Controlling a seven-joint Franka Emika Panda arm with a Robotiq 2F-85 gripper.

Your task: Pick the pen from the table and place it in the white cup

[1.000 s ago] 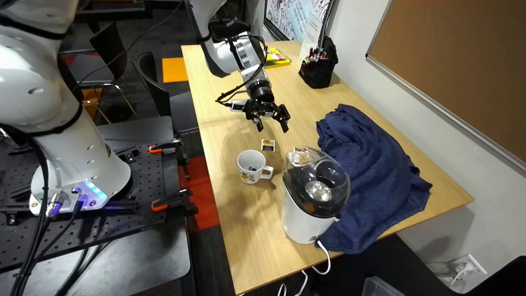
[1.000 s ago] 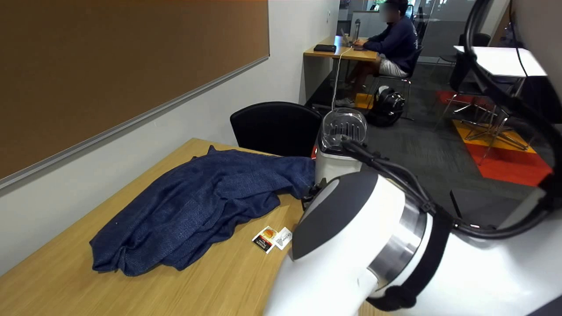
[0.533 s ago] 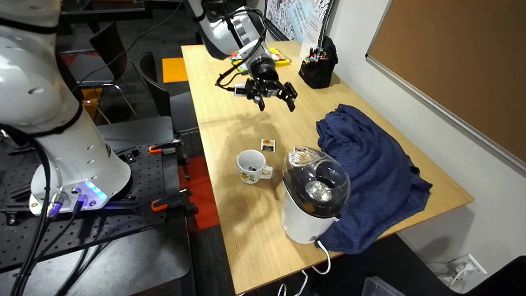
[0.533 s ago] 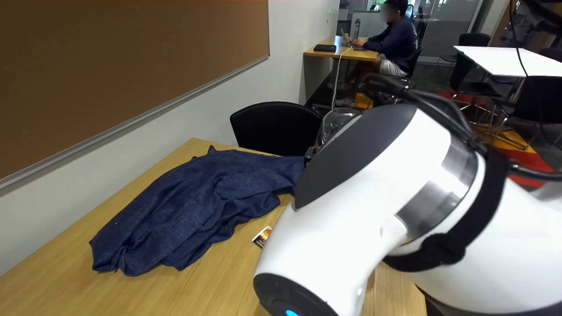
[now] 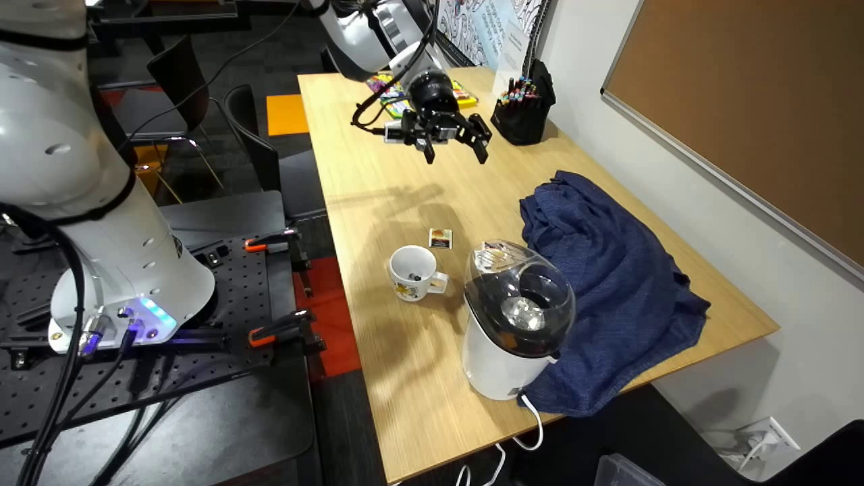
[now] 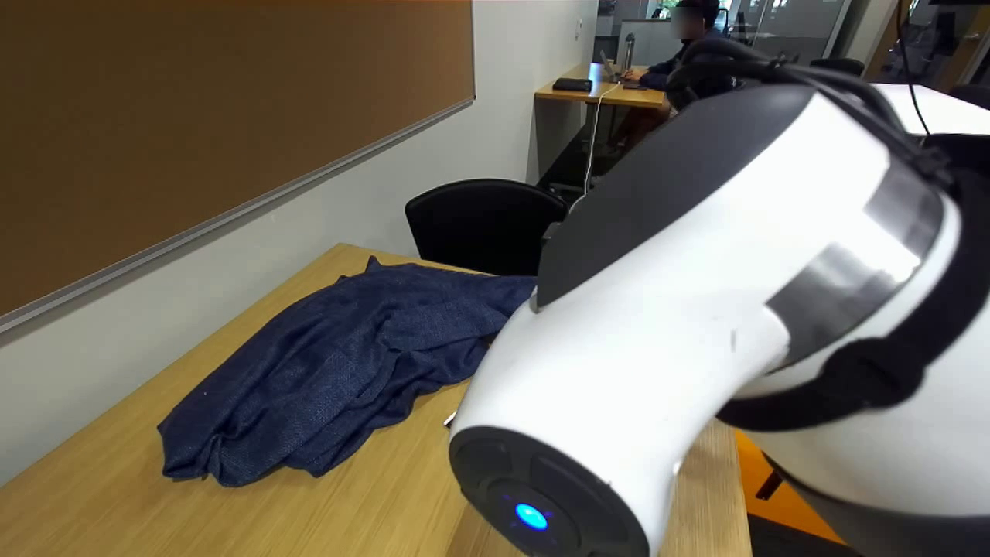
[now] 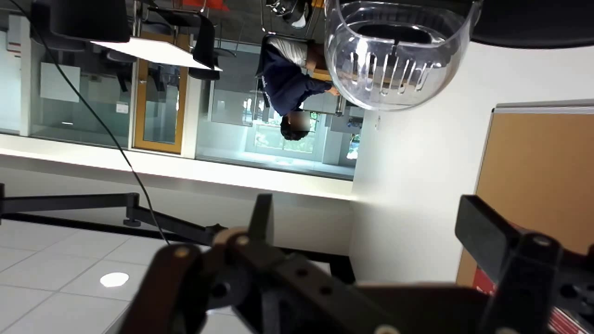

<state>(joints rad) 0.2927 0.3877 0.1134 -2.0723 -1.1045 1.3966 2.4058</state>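
The white cup (image 5: 399,279) stands upright on the light wood table (image 5: 351,169), its handle towards the white machine. A small dark thing (image 5: 414,277) lies inside the cup; it may be the pen, but it is too small to tell. No loose pen shows elsewhere on the table. My gripper (image 5: 456,155) is open and empty, high above the table. In the wrist view my gripper (image 7: 366,204) has its fingers wide apart with nothing between them. The arm hides the cup in an exterior view.
A white machine with a clear lid (image 5: 499,368) stands beside the cup; its lid shows in the wrist view (image 7: 394,65). A dark blue cloth (image 5: 607,290) lies by the wall. A small sachet (image 5: 440,238) lies near the cup. A black holder (image 5: 516,125) stands farther back.
My gripper has moved almost straight up. It stays open. The cup and the dark thing in it have not moved.
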